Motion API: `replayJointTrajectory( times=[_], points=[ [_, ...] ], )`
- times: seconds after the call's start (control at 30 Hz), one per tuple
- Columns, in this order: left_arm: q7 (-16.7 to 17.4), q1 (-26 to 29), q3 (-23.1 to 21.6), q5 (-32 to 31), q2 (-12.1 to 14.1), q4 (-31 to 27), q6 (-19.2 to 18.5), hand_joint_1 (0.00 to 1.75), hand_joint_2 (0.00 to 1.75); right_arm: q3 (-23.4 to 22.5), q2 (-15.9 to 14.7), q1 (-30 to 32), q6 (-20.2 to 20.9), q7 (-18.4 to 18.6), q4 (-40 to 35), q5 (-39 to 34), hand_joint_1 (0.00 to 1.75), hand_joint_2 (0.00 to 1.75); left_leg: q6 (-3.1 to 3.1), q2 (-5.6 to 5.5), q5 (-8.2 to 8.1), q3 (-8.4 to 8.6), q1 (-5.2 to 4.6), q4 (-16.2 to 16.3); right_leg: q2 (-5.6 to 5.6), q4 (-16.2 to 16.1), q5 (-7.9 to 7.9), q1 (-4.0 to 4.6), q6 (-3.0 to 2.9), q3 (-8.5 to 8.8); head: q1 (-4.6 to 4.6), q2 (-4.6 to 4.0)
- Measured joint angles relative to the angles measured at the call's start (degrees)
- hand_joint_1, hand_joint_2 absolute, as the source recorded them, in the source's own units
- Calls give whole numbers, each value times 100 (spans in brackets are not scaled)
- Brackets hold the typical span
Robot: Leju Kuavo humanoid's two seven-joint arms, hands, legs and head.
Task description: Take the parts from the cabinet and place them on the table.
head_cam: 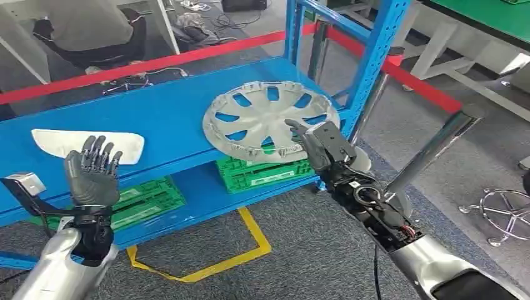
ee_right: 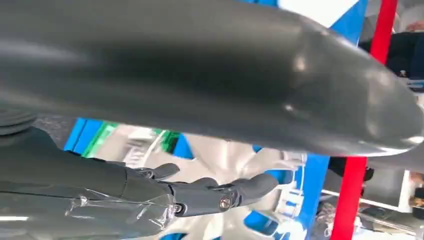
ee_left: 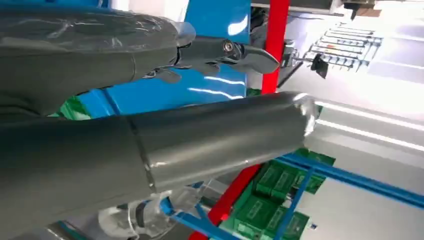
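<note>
Reaching toward the blue cabinet [head_cam: 156,112], the robot seems to be at the first step of the task: no part is lifted yet. On the upper shelf [head_cam: 94,119] lies the silver wheel cover [head_cam: 269,119], near the blue upright post [head_cam: 375,56], and a flat white part [head_cam: 62,142] lies well apart from it toward the other end. The right robot hand [head_cam: 315,145] is at the near rim of the wheel cover, its fingers apart and holding nothing; whether a fingertip already touches the rim I cannot tell, because the right wrist view is blurred. The left robot hand [head_cam: 94,170] stands upright in front of the shelf edge, just beside the white part, fingers spread and holding nothing.

I judge that the next move calls for the right robot hand to close on the rim, and the wide, thin cover will probably need support from the other side too.

On the lower shelf are green crates [head_cam: 262,172]; their content is hidden from here.
</note>
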Motion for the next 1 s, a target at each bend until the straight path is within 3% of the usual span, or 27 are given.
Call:
replayJointTrajectory(
  times=[0.03, 0.07, 0.13, 0.17, 0.2, 0.27, 0.3, 0.33, 0.37, 0.4, 0.47, 0.53, 0.57, 0.63, 0.73, 0.83, 0.87, 0.9, 0.93, 1.0],
  points=[
    [-4, -1, 0, -2, 2, -2, -4, 0, 0, -13, -26, 16, -2, -4, -2, 0, 0, 0, 17, -1, -10, 61, 1, -40, -31, 134, -60, -17, 17, -46, 26, 0],
    [-2, -16, 0, -2, -4, -4, -4, 0, 0, -13, -31, 4, -9, 5, -2, 0, 0, 0, 69, 6, -43, 100, 7, -42, -47, 491, -226, -20, 31, -203, 68, 0],
    [7, -6, 0, -2, -15, -4, -11, 0, 0, -11, -33, 35, -11, 20, -2, 0, 0, 0, 104, 6, -93, 153, 3, -40, -50, 1552, -613, -22, 57, -779, 152, 0],
    [15, 9, 0, -2, -18, -4, -11, 0, 0, -18, -44, 64, -20, 31, -2, 2, 0, 0, 106, 5, -123, 182, 3, -38, -51, 1906, -678, -23, 72, -1006, 170, 0],
    [22, 28, 0, -2, -15, -4, -11, 0, 0, -20, -55, 88, -20, 48, -2, 24, 0, 0, 99, 0, -155, 228, 3, -36, -53, 1980, -591, -30, 80, -1108, 210, 0],
    [33, 48, 0, -2, -11, -4, -11, 0, 0, -29, -81, 82, -17, 79, -2, 96, 0, 0, 76, -10, -244, 343, 7, -22, -60, 1311, -43, -57, 81, -897, 267, 0],
    [37, 46, 0, -2, -13, -4, -11, 0, 0, -40, -90, 68, -13, 92, -2, 109, 0, 0, 50, -11, -307, 406, 10, 3, -68, 695, 339, -69, 79, -653, 291, 0],
    [39, 47, 0, -2, -9, -7, -11, 0, 0, -46, -100, 60, -2, 111, 0, 138, 0, 0, 18, -12, -363, 427, 8, 21, -83, 268, 517, -75, 77, -515, 310, 0],
    [42, 38, 0, 0, -4, -11, -11, 0, 0, -52, -112, 44, 11, 138, 6, 188, 0, 0, -25, -18, -395, 406, -41, 65, -77, 184, 399, -42, 63, -358, 301, 0],
    [50, 44, 0, -2, 2, -15, -11, 0, 0, -64, -129, 30, 30, 149, 2, 228, 0, 0, -39, -20, -399, 373, -34, 75, -64, 115, 325, -54, -2, -338, 297, 0],
    [59, 62, 0, -2, 7, -31, -13, 0, 0, -92, -166, 29, 101, 239, 4, 306, 0, 0, -68, -17, -383, 379, -32, 37, -49, 139, 313, -30, -38, -363, 242, 0],
    [59, 67, 4, -2, 42, -55, -13, 0, 0, -118, -199, -19, 236, 339, 2, 293, 0, 0, -132, -1, -482, 355, -19, 178, -50, 69, 317, -83, -100, -275, 240, 0],
    [57, 64, 4, -2, 42, -61, -13, 0, 0, -149, -245, -51, 302, 390, 6, 267, 0, 175, -118, -3, -274, 347, -43, 275, -34, 84, 302, -46, -84, -282, 188, 0],
    [61, 64, 7, -2, 74, -81, -11, 0, 0, -171, -297, -99, 485, 551, 22, 216, 0, 175, 32, -25, -164, 299, -59, 266, -25, 67, 300, -46, -78, -252, 169, 0],
    [61, 66, 15, -2, 114, -118, 57, 0, 0, -184, -422, -160, 763, 791, 28, 323, 0, 175, 33, -11, -177, 314, -47, 252, -18, 55, 290, -32, -88, -257, 127, 0],
    [63, 88, 20, -2, 146, -162, 74, 0, 0, -177, -531, -235, 990, 988, 67, 461, 0, 175, 92, -1, -288, 387, -29, 109, -32, 57, 284, 4, -110, -276, 79, 0],
    [63, 102, 20, -2, 155, -184, 79, 0, 0, -173, -560, -251, 1051, 1060, 76, 498, 0, 175, 84, 4, -358, 443, -16, 8, -40, 62, 287, 20, -122, -288, 68, 0],
    [70, 110, 22, -2, 166, -192, 81, 0, 0, -166, -586, -265, 1129, 1156, 85, 533, 0, 175, -8, 5, -412, 473, 8, -59, -50, 69, 294, 36, -134, -304, 61, 0],
    [85, 133, 24, -2, 170, -199, 81, 0, 0, -151, -618, -282, 1221, 1272, 105, 592, 0, 175, -142, 2, -391, 472, 24, -63, -57, 69, 298, 43, -139, -304, 81, 0],
    [103, 161, 33, -2, 184, -214, 83, 0, 0, -120, -654, -308, 1410, 1441, 138, 735, 0, 175, -146, 2, -392, 474, 26, -65, -61, 69, 306, 43, -150, -300, 74, 0]
  ],
)
